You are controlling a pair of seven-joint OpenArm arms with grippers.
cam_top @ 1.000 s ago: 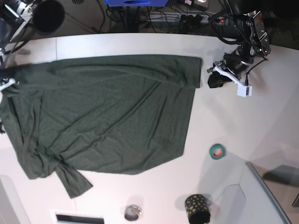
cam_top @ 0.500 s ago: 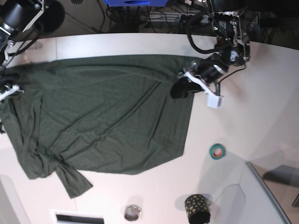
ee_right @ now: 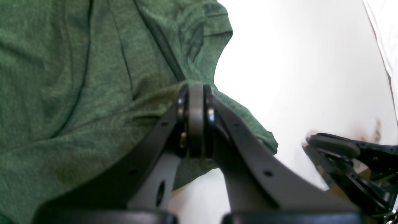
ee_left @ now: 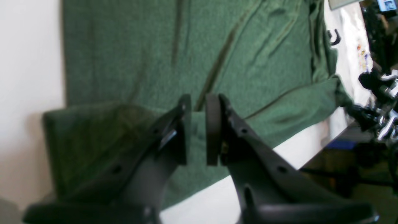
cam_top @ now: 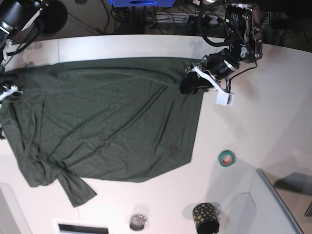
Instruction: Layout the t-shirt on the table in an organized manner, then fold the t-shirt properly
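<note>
While the dark green t-shirt (cam_top: 102, 122) lies spread and creased over the white bench (cam_top: 253, 131), the left gripper (cam_top: 192, 85) sits over its top right corner, on the base view's right. In the left wrist view that gripper (ee_left: 197, 130) shows its fingers (ee_left: 183, 130) narrowly apart, with a thin gap between the pads; green cloth lies behind and under them, but whether any fold is caught there cannot be told. The right gripper (ee_right: 195, 121) has its fingers (ee_right: 211, 118) pressed together at the shirt's edge beside a sleeve (ee_right: 202, 34), with cloth bunched right against the tips; whether cloth is pinched between them is unclear. In the base view this end of the shirt reaches the far left edge of the bench. Well apart from the cloth, toward the near right, lie a green tape roll (cam_top: 226, 158), a black gold-dotted cup (cam_top: 205, 217) and a small metal ring (cam_top: 138, 222)
</note>
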